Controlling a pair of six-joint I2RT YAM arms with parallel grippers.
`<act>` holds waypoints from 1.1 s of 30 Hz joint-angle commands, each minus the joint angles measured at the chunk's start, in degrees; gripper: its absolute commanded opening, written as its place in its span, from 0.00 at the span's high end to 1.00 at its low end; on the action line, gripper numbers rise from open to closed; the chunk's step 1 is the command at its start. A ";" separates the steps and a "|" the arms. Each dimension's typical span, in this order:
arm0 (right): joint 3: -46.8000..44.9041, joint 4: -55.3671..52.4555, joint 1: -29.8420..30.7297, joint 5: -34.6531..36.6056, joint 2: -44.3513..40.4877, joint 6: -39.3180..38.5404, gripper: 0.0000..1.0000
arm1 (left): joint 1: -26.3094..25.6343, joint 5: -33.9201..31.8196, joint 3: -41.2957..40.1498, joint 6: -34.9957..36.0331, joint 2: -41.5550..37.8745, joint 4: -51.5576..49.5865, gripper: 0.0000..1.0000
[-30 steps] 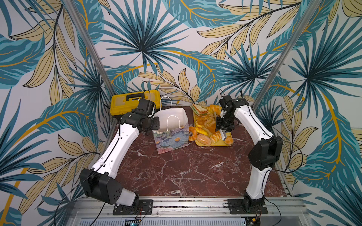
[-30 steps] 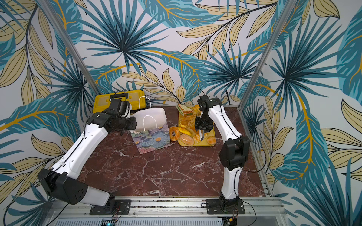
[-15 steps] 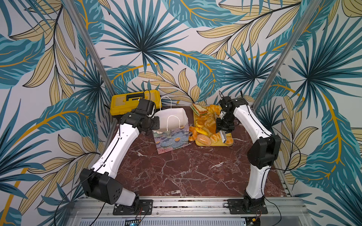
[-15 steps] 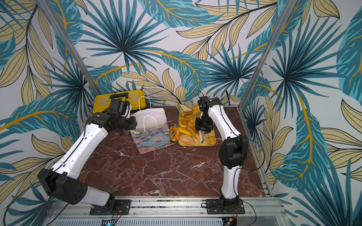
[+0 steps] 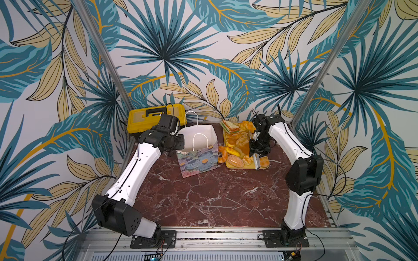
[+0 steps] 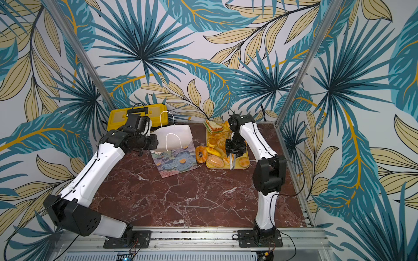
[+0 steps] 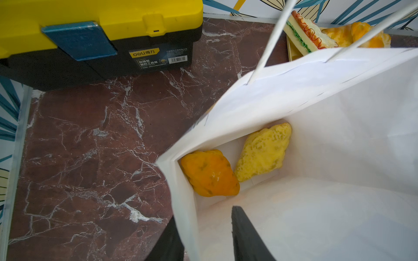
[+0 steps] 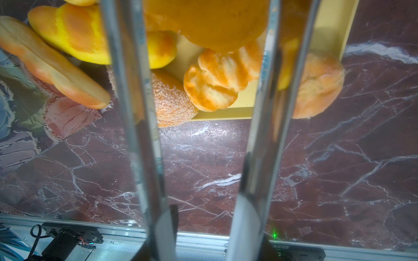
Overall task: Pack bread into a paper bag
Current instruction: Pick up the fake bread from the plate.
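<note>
The paper bag [image 5: 199, 158] with painted blue flowers stands open at the back of the table. My left gripper [image 7: 203, 226] is part open astride its side wall, one finger inside and one outside. Two pieces of bread lie on the bag's floor, an orange one [image 7: 210, 174] and a yellow one [image 7: 262, 153]. More bread is piled on the yellow tray [image 5: 246, 167] to the right of the bag. My right gripper [image 5: 257, 153] hangs over the tray, shut on metal tongs [image 8: 144, 135]. The tongs' arms flank a large orange bun [image 8: 214, 20]; their tips are out of frame.
A yellow-and-black toolbox [image 5: 156, 119] sits behind my left arm at the back left. A ring doughnut [image 5: 222, 154] leans between bag and tray. A sandwich [image 5: 230, 127] lies at the tray's far end. Patterned walls and metal posts close in the table.
My right gripper has shifted slightly down and toward the tray's front with the tongs, and its jaws have narrowed a little. The left arm and the bag have not moved.
</note>
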 commanded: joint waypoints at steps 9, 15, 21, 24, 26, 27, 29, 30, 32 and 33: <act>-1.74 -0.37 -0.10 -0.89 0.45 -0.29 0.76 | -0.13 0.57 -1.36 -0.17 -0.46 1.09 0.62; -4.06 0.91 -0.11 -1.23 -0.51 -0.05 0.90 | -0.06 0.45 -1.50 -0.17 -0.65 1.05 0.62; -5.13 2.69 -0.12 -0.23 -2.73 1.45 1.00 | -0.05 0.48 -1.40 -0.17 -0.74 0.92 0.62; -4.77 3.80 -0.12 0.08 -4.61 2.69 1.00 | -0.10 0.39 -1.24 -0.09 -0.74 0.87 0.62; -4.21 4.17 -0.12 0.07 -5.86 3.58 1.00 | -0.07 0.26 -1.06 -0.08 -0.64 0.83 0.62; -3.90 4.44 -0.12 0.04 -6.57 4.02 1.00 | -0.16 0.33 -0.97 0.00 -0.62 0.74 0.62; -2.86 4.71 -0.12 -0.18 -7.73 4.63 1.00 | -0.03 0.32 -0.83 0.06 -0.58 0.78 0.62; -2.12 4.60 -0.12 -0.14 -8.35 4.99 1.00 | -0.02 0.31 -0.71 0.09 -0.49 0.68 0.62; -0.82 4.58 -0.12 0.15 -9.32 5.34 1.00 | -0.06 0.31 -0.49 0.20 -0.44 0.61 0.62; -0.10 4.52 -0.12 0.00 -9.85 5.60 1.00 | -0.03 0.23 -0.36 0.18 -0.42 0.53 0.62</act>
